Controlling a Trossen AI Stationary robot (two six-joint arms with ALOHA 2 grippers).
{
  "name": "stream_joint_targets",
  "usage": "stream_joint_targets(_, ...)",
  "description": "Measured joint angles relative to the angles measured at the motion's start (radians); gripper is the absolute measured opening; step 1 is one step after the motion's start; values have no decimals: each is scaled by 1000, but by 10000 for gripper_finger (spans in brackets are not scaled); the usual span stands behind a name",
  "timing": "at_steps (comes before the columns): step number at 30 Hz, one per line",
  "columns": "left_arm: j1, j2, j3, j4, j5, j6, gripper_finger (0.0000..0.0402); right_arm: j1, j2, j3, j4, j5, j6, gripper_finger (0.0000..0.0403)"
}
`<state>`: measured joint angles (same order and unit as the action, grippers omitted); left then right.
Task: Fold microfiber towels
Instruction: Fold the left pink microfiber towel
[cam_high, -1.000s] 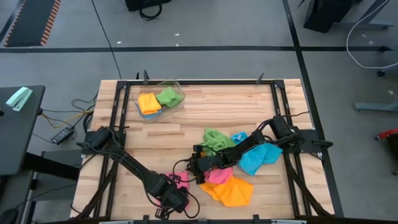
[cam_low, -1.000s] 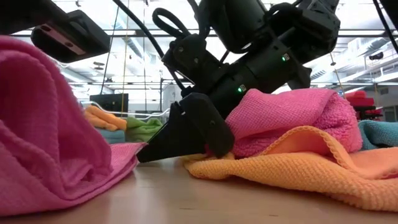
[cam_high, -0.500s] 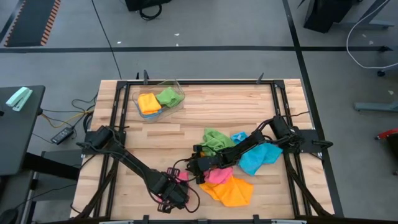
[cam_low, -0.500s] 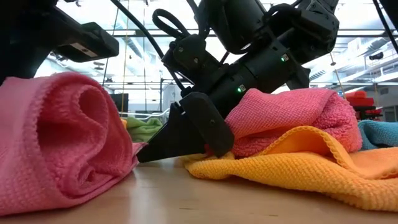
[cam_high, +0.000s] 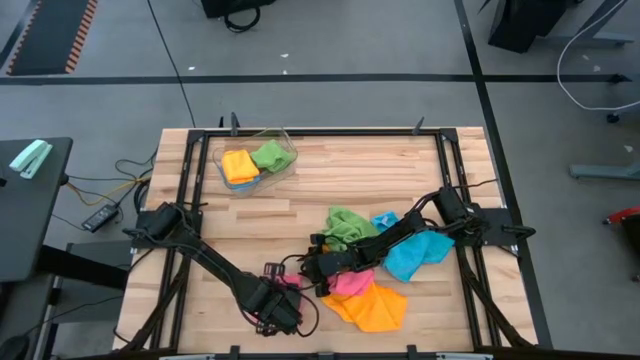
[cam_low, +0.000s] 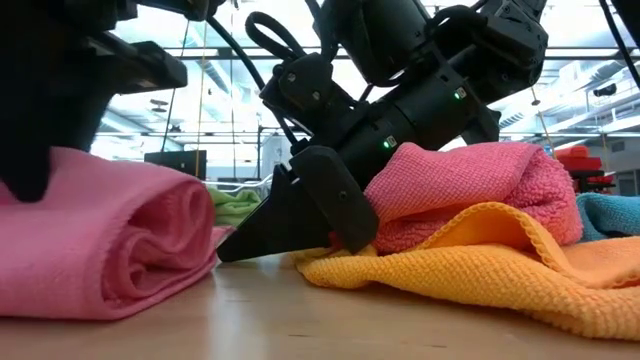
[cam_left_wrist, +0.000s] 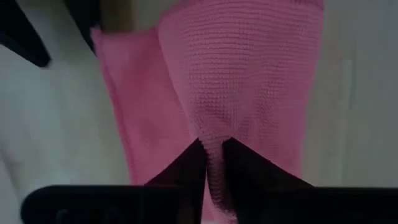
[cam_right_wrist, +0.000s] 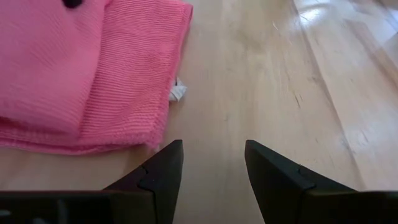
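Observation:
A pink towel (cam_low: 110, 240) lies folded over on itself near the table's front edge, its rounded fold toward the pile; it also shows as pink towel (cam_high: 291, 284) and pink towel (cam_right_wrist: 81, 74). My left gripper (cam_left_wrist: 214, 144) points straight down on it, its fingers only narrowly open. My right gripper (cam_right_wrist: 214, 163) is open over bare wood just right of that towel, reaching low and slanting from the pile side, right gripper (cam_low: 285, 215). Behind it lie a second pink towel (cam_high: 350, 282), an orange (cam_high: 378, 308), a blue (cam_high: 415, 255) and a green one (cam_high: 345, 226). My left gripper comes at the folded pink towel from above, its fingertips (cam_left_wrist: 200, 149) set on the towel's top layer (cam_left_wrist: 214, 118). A little cloth shows in the narrow gap between them; whether it is still pinched I cannot tell. The towel lies in a low roll on the table.
A clear bin (cam_high: 283, 152) at the far left holds an orange and a green cloth. The pile of loose towels fills the table's right half under my right arm. Bare wood (cam_high: 350, 170) lies between bin and pile and at the near left.
The pink towel stood as a tall drape under my left gripper; its raised part has come down and folded over, and it now lies as a low roll on the table. My left gripper has tipped and rolled at the wrist while staying over the towel.

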<state>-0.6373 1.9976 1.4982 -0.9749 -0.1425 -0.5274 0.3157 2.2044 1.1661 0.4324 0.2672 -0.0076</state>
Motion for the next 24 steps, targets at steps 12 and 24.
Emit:
stream_joint_targets(12,0,0,0,-132,-180,-39,118,1,0,-1,2,-5,14,186)
stream_joint_targets(24,0,0,0,-166,-276,-35,130,2,0,-1,3,-16,15,186)
